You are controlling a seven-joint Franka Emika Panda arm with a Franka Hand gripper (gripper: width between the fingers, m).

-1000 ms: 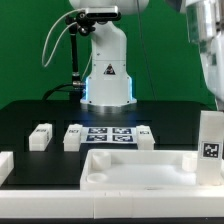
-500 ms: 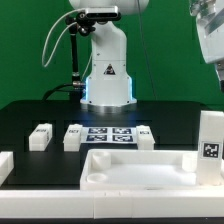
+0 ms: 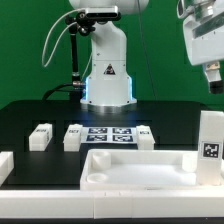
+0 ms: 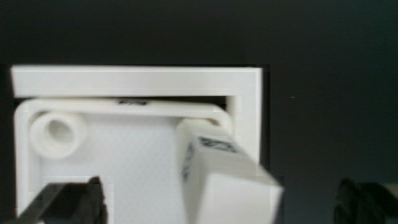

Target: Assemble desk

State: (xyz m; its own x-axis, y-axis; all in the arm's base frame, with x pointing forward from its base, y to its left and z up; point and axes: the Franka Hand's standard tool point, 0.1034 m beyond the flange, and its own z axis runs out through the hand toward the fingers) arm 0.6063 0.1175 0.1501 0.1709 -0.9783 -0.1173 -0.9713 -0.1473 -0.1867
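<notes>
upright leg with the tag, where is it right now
The upright leg stands at the exterior view's far right edge, at the right end of the desk panel, nearer the camera than the marker board.

Smooth, matt white plastic desk panel [image 3: 140, 168] at lower centre. Block legs [image 3: 40, 136] of the same matt white plastic. Matt black table [image 3: 20, 118]. Glossy white robot arm [image 3: 108, 60] casing, upper centre, catching light.
</notes>
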